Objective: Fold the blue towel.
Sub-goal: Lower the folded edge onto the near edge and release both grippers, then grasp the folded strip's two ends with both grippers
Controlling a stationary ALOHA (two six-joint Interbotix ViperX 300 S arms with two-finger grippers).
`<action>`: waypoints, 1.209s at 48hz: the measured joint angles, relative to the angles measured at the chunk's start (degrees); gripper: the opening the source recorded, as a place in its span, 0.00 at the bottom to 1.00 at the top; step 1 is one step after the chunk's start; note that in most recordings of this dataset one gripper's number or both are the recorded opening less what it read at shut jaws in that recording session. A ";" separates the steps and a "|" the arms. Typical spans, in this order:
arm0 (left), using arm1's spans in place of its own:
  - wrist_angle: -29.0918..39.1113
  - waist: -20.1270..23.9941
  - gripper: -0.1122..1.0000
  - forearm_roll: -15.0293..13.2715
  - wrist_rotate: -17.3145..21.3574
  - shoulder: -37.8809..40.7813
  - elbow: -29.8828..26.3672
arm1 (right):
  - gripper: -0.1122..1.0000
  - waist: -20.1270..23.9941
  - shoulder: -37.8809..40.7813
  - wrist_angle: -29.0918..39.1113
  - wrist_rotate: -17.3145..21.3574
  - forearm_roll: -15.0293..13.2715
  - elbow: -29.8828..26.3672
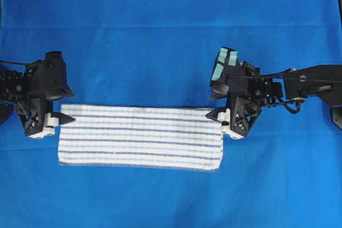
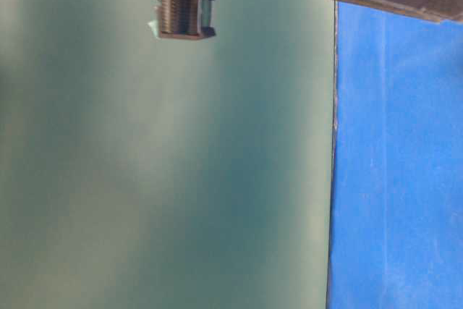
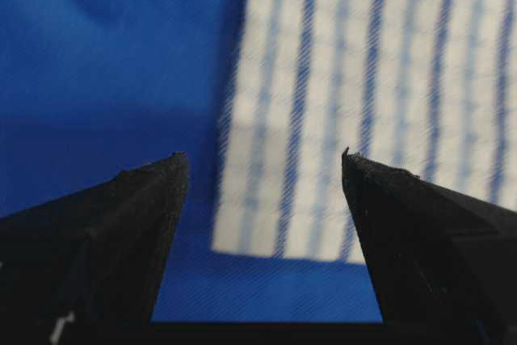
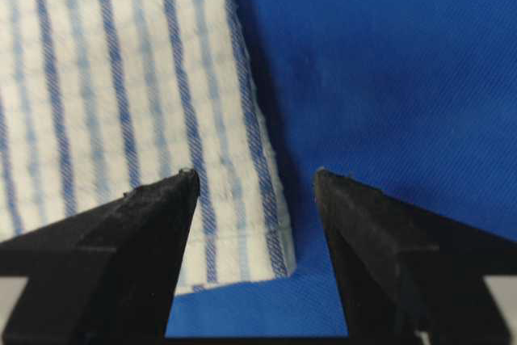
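Striped blue towel [image 1: 140, 138], left corner blurred

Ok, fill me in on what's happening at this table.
Two robot arms are working on a striped towel lying flat as a long band on the blue table covering. The left end effector and the right end effector each sit at one short end of the towel, near its far corners. Both are open and neither holds the cloth. The towel looks already folded lengthwise once, though the layers are hard to make out.
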 measured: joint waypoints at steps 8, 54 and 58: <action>-0.62 1.49 0.73 -0.09 0.00 3.16 0.35 | 0.66 -0.09 3.52 -0.18 0.26 0.00 -0.09; 2.11 2.46 0.12 -0.35 0.09 6.86 -0.44 | 0.12 -0.62 4.39 -0.18 0.00 0.00 -0.09; 3.08 2.46 0.12 -0.35 0.18 6.33 -0.53 | 0.12 -0.62 3.60 0.00 0.00 0.00 0.00</action>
